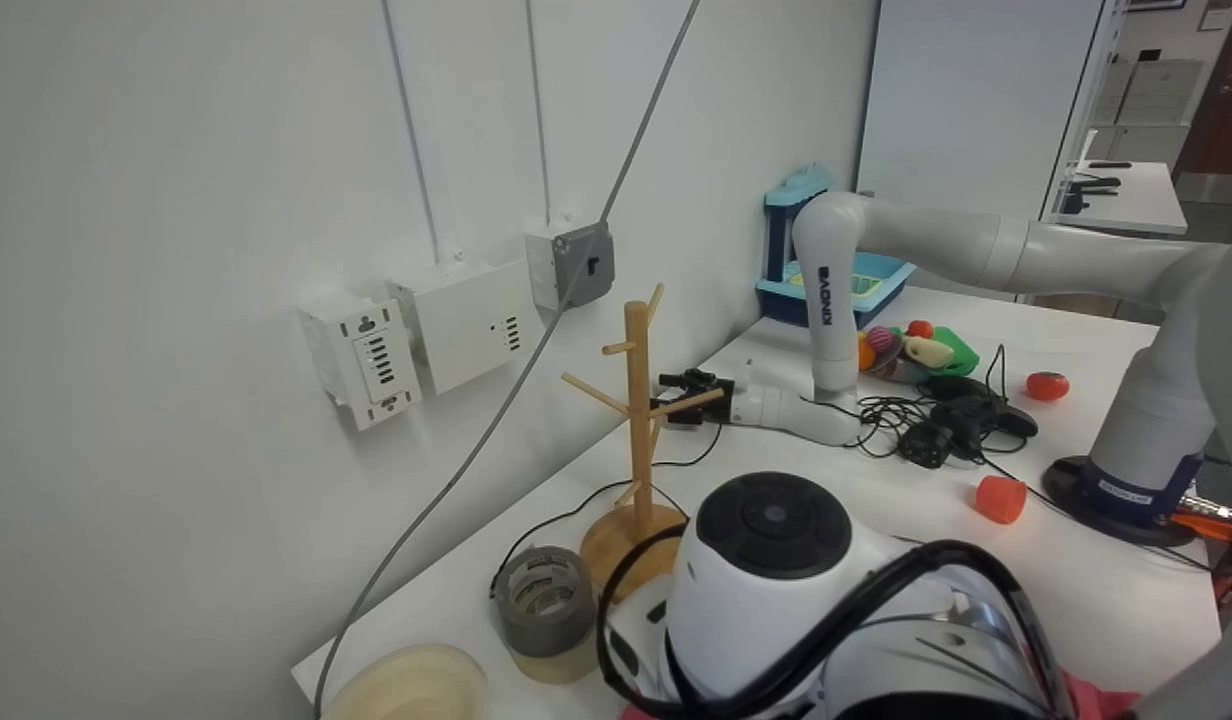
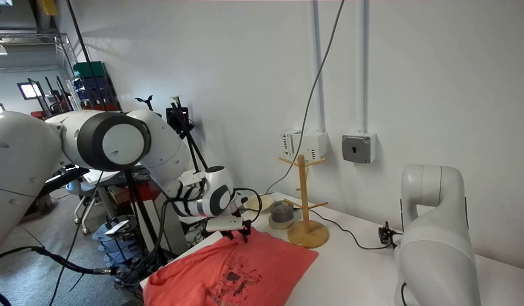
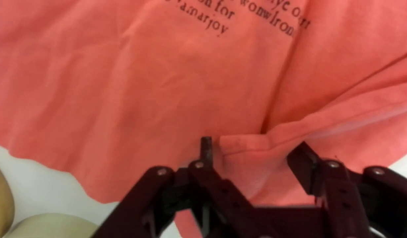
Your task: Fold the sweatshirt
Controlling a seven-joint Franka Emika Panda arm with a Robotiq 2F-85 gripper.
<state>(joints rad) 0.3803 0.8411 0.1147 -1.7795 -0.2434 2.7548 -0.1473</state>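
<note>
1. Gripper (image 3: 254, 148) is hanging low with its jaws partway apart; a stitched, raised edge of the coral-red sweatshirt (image 2: 245, 263) is lying between them, and nothing is visibly being pinched. Whether either tip is touching the cloth, the wrist view is not making clear.
2. Directly below, the sweatshirt is covering one end of the white counter (image 2: 351, 276), dark lettering facing up, its lowest part running out of sight in an exterior view.
3. On progress, I am judging that the folding is only beginning. One side is seemingly overlapping the print along a long crease: perhaps a first flap, perhaps just rumpling. Most of the garment is spreading out wide, and no compact shape is showing.
4. For what is left, closing on the raised edge is probably coming first; carrying it across, turning in the opposite side, doubling the whole over and smoothing it are all waiting.
5. Just beyond the sweatshirt, a wooden peg stand (image 2: 305, 199) is standing upright, a grey duct tape roll (image 1: 554, 632) sitting beside it on a tan tape roll (image 1: 558, 664). Cloth swinging that way would be risking a snag.
6. Farther off, a Kinova arm (image 1: 976, 245) is arching near a black game controller (image 1: 961, 425), both apparently uninvolved.
</note>
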